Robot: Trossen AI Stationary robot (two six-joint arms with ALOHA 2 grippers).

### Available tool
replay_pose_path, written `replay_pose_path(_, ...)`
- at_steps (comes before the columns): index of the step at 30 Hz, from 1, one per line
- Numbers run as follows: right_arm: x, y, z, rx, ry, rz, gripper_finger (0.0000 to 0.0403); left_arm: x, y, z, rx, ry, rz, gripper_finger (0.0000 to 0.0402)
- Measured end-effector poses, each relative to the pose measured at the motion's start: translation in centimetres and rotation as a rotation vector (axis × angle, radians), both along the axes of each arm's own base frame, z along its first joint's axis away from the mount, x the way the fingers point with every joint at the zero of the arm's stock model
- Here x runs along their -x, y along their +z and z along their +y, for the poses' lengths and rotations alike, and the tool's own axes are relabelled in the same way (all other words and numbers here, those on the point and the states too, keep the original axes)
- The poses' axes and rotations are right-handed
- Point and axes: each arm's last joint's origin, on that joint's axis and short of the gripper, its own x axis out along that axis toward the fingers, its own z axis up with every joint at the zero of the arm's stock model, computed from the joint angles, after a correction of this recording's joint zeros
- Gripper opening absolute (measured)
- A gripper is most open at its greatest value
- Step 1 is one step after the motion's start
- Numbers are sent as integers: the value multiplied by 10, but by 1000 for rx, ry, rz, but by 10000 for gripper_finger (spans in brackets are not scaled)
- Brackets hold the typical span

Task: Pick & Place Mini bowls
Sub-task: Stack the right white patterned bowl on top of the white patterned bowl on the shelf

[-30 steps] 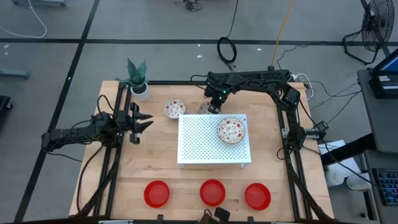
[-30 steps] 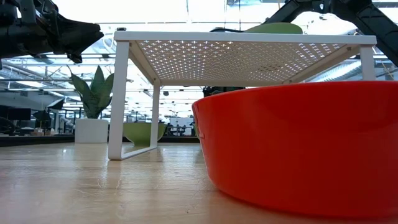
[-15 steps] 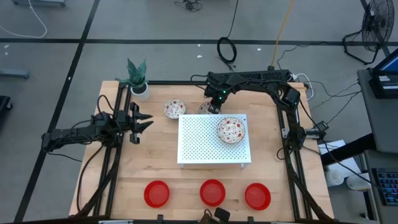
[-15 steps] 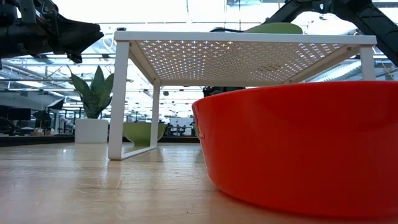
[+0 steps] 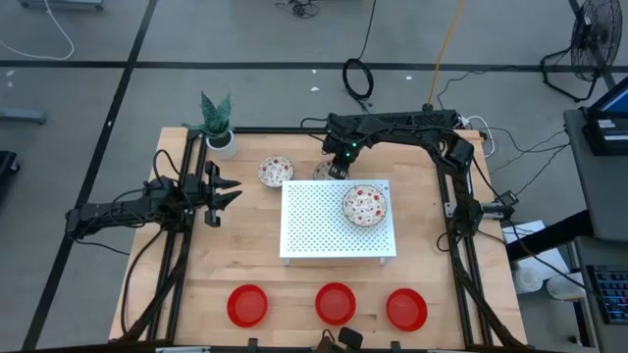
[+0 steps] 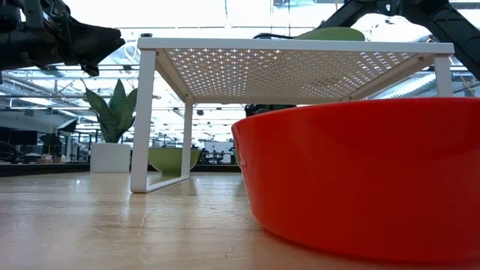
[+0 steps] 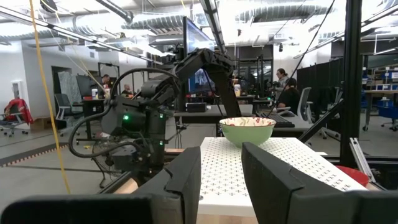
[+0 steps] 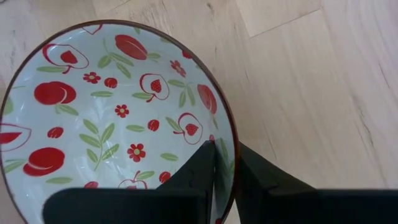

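No writing could be read anywhere. The right tool was pinched shut on the rim of a patterned bowl resting on the bench just behind the perforated board. A second patterned bowl sat empty on that board, a third beside it. Three red bowls lined the near edge. The left tool hung part-open and empty over clear bench.

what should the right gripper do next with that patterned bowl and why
Probably lift it straight up. The right gripper is shut on the rim of the patterned bowl, one finger inside and one outside, while the bowl sits on the table behind the white rack. The left gripper waits, open.
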Motion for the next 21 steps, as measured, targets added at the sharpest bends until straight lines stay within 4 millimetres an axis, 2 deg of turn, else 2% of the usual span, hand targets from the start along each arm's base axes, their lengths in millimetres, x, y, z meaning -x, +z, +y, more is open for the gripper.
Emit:
replay_pose_path(10, 2, 13, 2, 15, -3, -31, 6, 0, 0, 0, 0, 0, 0, 120)
replay_pose_path(21, 3, 22, 2, 32, -19, -59, 5, 0, 0, 0, 0, 1, 0, 120)
